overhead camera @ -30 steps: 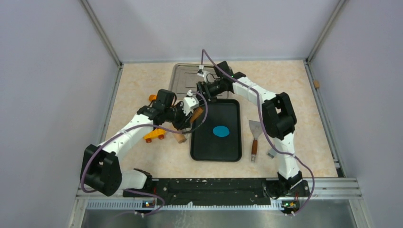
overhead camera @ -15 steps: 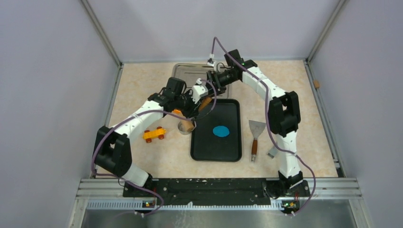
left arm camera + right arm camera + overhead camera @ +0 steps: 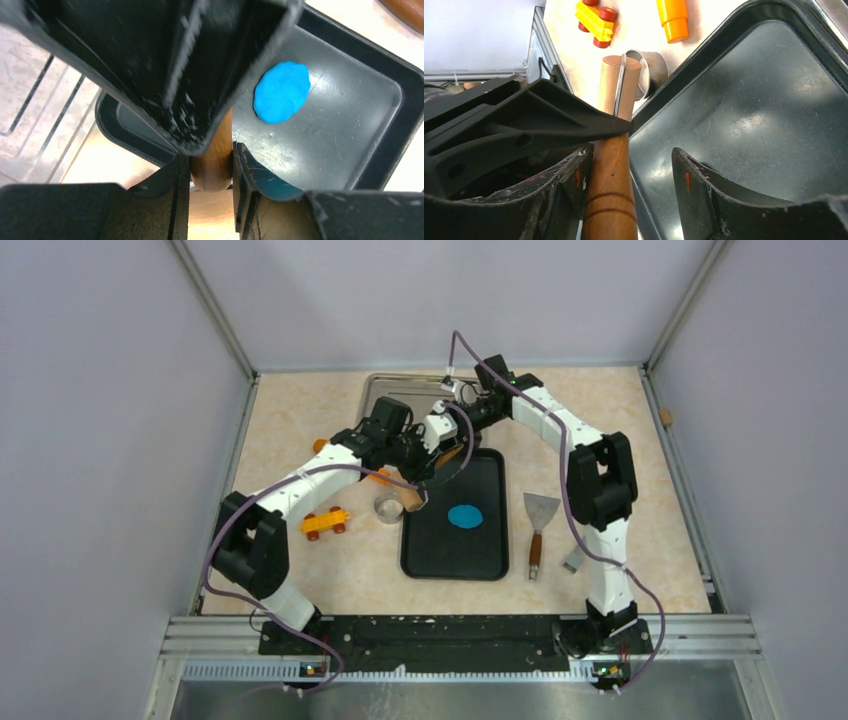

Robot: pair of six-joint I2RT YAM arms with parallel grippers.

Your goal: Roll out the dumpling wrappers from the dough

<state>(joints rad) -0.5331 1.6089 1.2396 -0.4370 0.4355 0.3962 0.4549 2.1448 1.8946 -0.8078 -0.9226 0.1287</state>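
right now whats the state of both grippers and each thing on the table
left gripper: shut on the wooden rolling pin
right gripper: open, the pin between its fingers, close to one
blue dough: flattened oval, no cut-outs, lying on the black tray
ring cutter: standing open end up beside the tray
scraper: lying flat, untouched
toy car: resting on the table, untouched

Held above the black tray's edge, a wooden rolling pin (image 3: 610,190)
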